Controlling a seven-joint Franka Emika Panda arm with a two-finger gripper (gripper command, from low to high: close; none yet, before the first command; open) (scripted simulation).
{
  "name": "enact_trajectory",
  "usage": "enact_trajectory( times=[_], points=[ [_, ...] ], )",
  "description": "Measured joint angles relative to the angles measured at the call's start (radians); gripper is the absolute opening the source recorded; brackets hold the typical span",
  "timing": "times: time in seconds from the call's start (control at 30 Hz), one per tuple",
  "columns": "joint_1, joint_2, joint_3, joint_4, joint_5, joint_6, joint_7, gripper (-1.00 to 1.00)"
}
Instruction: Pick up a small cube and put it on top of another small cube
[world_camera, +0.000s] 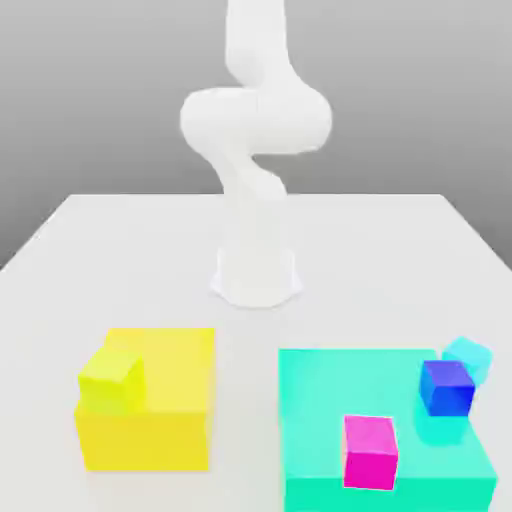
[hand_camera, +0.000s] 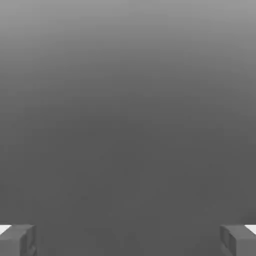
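The arm (world_camera: 255, 130) rises upright (jaws (hand_camera: 128, 241) wide apart).

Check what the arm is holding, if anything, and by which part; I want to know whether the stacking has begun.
Nothing is held: the pincer stands open, with nothing between its fingers.

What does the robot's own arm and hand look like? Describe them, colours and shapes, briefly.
The arm is plain white, with smooth, rounded, bulging segments and a wide round base that flares slightly at the foot. I see no cables or markings on it. The hand has two blocky grey fingers, squared off, with darker inner faces.
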Motion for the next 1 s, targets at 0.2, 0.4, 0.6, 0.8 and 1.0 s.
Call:
enact_trajectory(
  times=[0.2, 0.4, 0.6, 0.8, 1.0],
  points=[
    [0.186, 0.163, -0.028, -0.068, 0.034, 0.087, -0.282, 0.0],
    [0.35, 0.323, -0.035, -0.133, 0.072, 0.17, -0.559, 0.0],
    [0.488, 0.482, -0.011, -0.199, 0.105, 0.253, -0.832, 0.0],
    [0.593, 0.638, 0.045, -0.265, 0.104, 0.338, -1.081, 0.0],
    [0.704, 0.792, 0.089, -0.332, 0.016, 0.426, -1.268, 0.0]
  ],
)
